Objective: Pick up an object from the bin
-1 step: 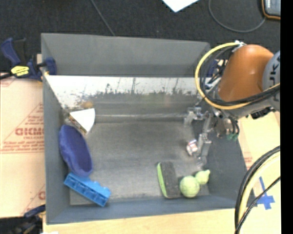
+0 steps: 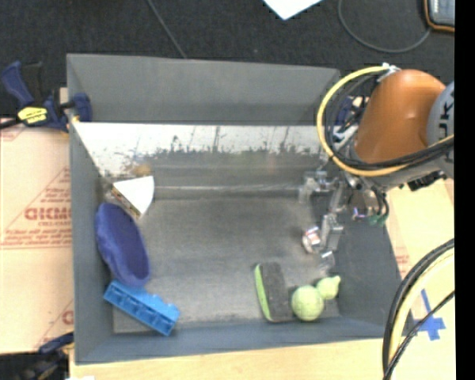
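Nearward of the gripper (image 2: 321, 241), just beside it: pale green pear-shaped toy (image 2: 309, 301), narrow end slanting toward gripper; cannot tell gripper's spread.

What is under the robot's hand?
Bare grey bin floor shows around the hand. A green pear-shaped toy and a sponge lie nearby, not beneath it. The spot right under the hand is hidden.
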`<state>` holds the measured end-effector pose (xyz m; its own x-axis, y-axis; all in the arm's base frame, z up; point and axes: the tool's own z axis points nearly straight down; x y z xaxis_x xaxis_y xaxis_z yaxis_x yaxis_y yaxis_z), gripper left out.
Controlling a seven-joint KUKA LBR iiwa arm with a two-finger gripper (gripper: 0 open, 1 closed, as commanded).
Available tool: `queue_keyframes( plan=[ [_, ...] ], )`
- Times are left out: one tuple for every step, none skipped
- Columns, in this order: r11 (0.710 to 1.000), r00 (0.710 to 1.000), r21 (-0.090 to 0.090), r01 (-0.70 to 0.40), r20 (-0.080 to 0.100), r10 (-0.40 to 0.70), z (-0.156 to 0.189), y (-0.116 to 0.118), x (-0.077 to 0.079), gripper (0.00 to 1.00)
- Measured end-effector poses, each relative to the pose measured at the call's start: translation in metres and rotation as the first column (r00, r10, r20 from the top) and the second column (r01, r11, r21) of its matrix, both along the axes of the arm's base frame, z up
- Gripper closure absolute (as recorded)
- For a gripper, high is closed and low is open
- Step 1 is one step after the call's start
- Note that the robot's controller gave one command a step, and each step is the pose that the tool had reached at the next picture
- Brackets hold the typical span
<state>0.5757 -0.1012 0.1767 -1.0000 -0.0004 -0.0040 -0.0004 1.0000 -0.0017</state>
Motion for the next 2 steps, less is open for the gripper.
queue_keyframes(
  plan=[
    [0.997,0.997,0.005,0.071,0.0,-0.071,-0.105,-0.041,-0.096,0.0],
    [0.995,0.995,-0.006,-0.096,0.019,0.096,-0.021,-0.04,-0.092,0.0]
  ],
)
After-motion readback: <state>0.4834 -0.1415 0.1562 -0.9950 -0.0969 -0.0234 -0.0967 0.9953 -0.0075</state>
